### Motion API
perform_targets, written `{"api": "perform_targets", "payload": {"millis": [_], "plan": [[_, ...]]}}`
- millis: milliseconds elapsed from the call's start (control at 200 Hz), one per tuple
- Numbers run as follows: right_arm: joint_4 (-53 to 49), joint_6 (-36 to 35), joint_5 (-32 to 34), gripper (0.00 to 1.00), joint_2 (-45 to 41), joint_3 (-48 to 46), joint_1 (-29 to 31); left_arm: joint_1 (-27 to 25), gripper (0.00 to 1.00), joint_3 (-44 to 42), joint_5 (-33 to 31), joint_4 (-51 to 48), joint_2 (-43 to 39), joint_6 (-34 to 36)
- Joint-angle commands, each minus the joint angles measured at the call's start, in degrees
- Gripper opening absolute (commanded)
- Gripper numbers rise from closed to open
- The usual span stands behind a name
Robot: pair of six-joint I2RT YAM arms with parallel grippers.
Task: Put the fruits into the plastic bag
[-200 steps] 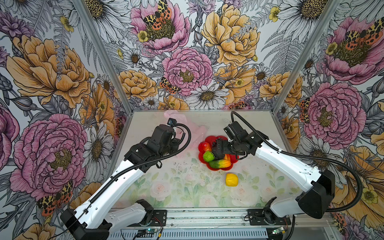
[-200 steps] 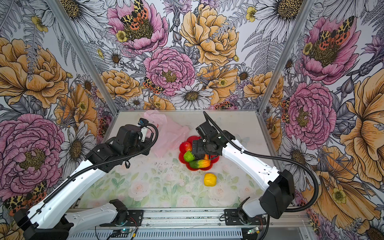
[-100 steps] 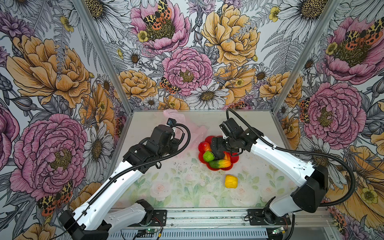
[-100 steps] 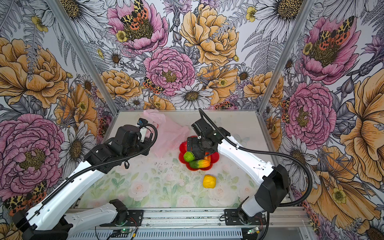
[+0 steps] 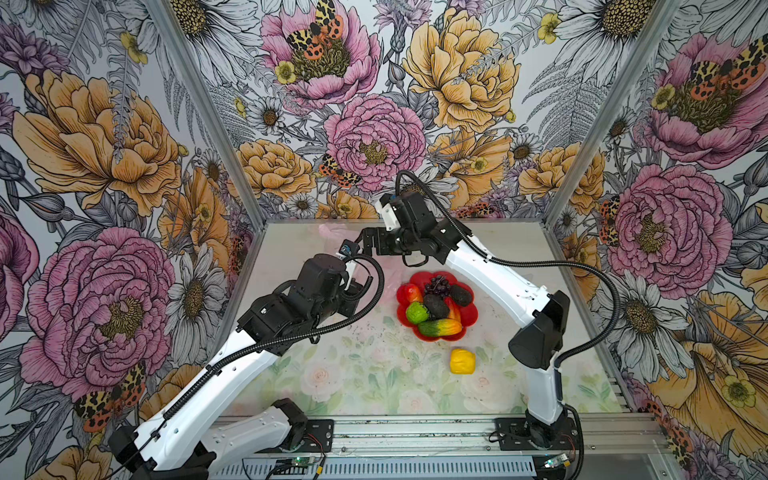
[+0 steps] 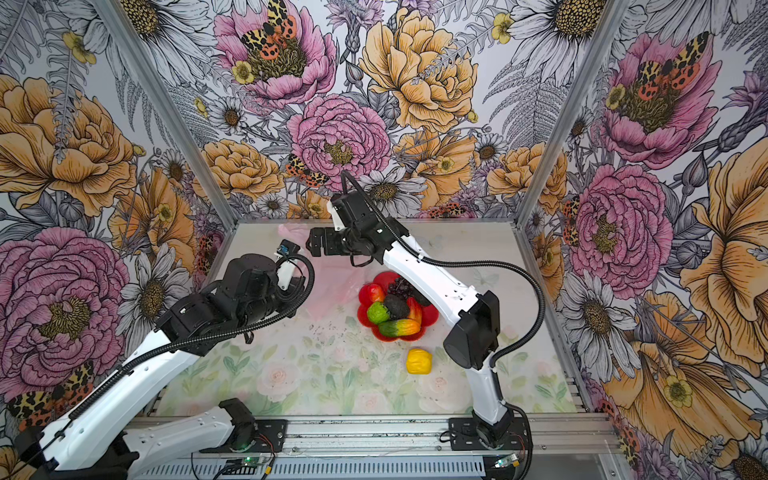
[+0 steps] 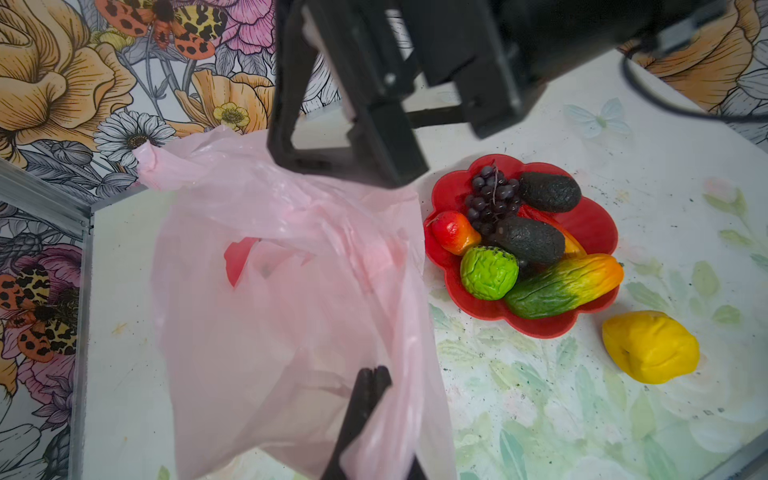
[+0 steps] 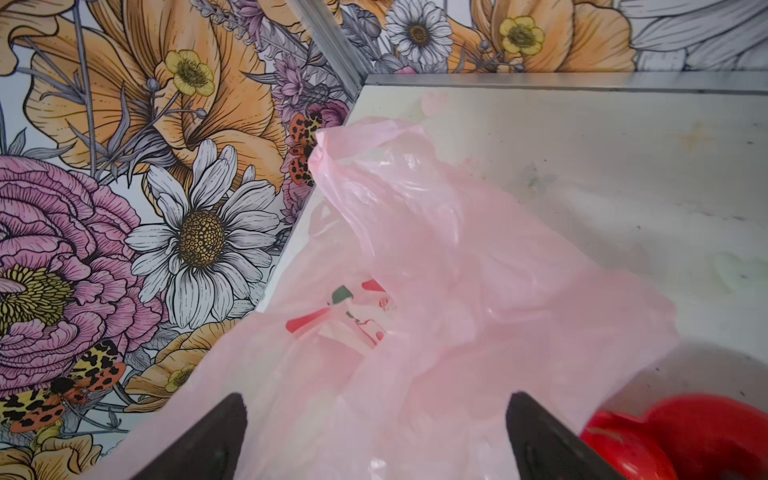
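The pink plastic bag (image 7: 291, 311) lies crumpled at the far left of the table, and my left gripper (image 7: 372, 372) is shut on a fold of its near edge. My right gripper (image 8: 374, 401) hangs open just above the bag (image 8: 436, 270), nothing between its fingers; in a top view it (image 5: 365, 245) is at the far middle. On the red plate (image 5: 469, 318) lie two dark avocados (image 5: 436, 305), purple grapes (image 5: 437, 286), a green lime (image 5: 417, 312), a peach (image 5: 411, 292) and a green-orange mango (image 5: 440, 328). A yellow fruit (image 5: 462, 361) rests on the table nearer the front.
Floral walls with metal posts close in the table on three sides. The bag (image 6: 332, 286) lies close to the far left corner. The right arm's white link (image 5: 498, 274) passes just behind the plate. A metal rail (image 5: 415, 432) runs along the front.
My right gripper has left the plate and swung up and to the far left, over the bag. The left gripper has stayed shut on the bag, nearly still.
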Motion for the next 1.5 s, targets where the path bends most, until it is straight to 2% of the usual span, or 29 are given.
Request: {"api": "perform_targets", "payload": {"millis": [0, 120, 220, 320, 405, 455, 510, 515, 630, 735, 836, 941, 1006, 1076, 1181, 1231, 1361, 1491], "plan": [[-1.42, -3.07, -3.16, 1.0, 6.3, 5.37, 0.85, -0.62, 0.0, 2.12, -0.32, -0.77, 0.27, 1.32], [-5.68, -4.33, -1.91, 1.0, 11.79, 11.29, 1.67, -0.7, 0.0, 2.71, -0.95, -0.97, 0.45, 1.73], [-10.8, -4.37, 3.61, 0.99, 15.79, 16.17, 1.69, -0.82, 0.0, 3.21, -0.95, -1.07, 0.45, 1.78], [-12.7, -2.59, 11.51, 0.92, 16.62, 17.89, 1.71, -0.8, 0.0, 3.21, -1.66, -1.37, 0.29, 2.07], [-12.56, 1.08, 18.32, 0.66, 13.76, 15.98, 0.61, -0.86, 0.0, 2.8, -2.95, -1.81, -0.3, 2.29], [-11.63, 1.48, 20.05, 0.4, 11.91, 14.8, -0.18, -0.89, 0.0, 2.49, -3.75, -2.19, -0.76, 2.27], [-10.48, 1.39, 22.04, 0.01, 9.58, 13.4, -0.9, -0.91, 0.0, 2.07, -4.75, -2.51, -1.34, 2.44], [-10.33, 1.35, 22.21, 0.0, 9.38, 13.25, -0.97, -0.86, 0.0, 2.01, -4.88, -2.58, -1.41, 2.4], [-5.21, 0.61, 22.57, 0.0, 3.11, 6.83, -2.63, -0.33, 0.0, 1.02, -6.66, -3.24, -2.52, 2.75], [4.64, 4.31, 19.32, 0.0, -5.56, -5.14, -5.05, 0.47, 0.0, 0.38, -10.81, -4.13, -3.11, 2.75], [18.76, 11.51, 14.69, 0.0, -15.14, -22.63, -7.61, 1.19, 0.0, 1.43, -18.88, -5.36, -3.34, 2.43], [38.59, 23.6, 8.25, 0.0, -24.75, -44.74, -9.59, 1.22, 0.0, 4.34, -24.97, -5.8, -3.68, 3.47], [48.84, 30.22, 6.4, 0.0, -28.67, -57.53, -9.5, 1.29, 0.0, 6.7, -26.38, -5.74, -3.53, 4.29], [55.35, 35.22, 4.19, 0.0, -31.07, -67.18, -8.5, 0.33, 0.0, 8.84, -23.83, -5.55, -3.22, 5.36], [50.14, 33.38, 3.22, 0.39, -34.19, -71.87, -5.73, -2.78, 0.0, 11.0, -18.76, -5.4, -1.89, 6.52], [43.86, 29.55, 4.57, 0.53, -36.14, -71.06, -4.63, -5.01, 0.0, 11.63, -18.62, -5.37, -0.97, 6.79], [29.04, 20.45, 9.24, 0.7, -41.64, -66.63, -4.59, -9.56, 0.0, 12.88, -20.16, -4.18, 1.21, 8.17], [16.81, 12.85, 13.92, 0.86, -45.02, -60.18, -5.42, -10.68, 0.0, 13.8, -19.35, -2.53, 2.78, 9.29]]}}
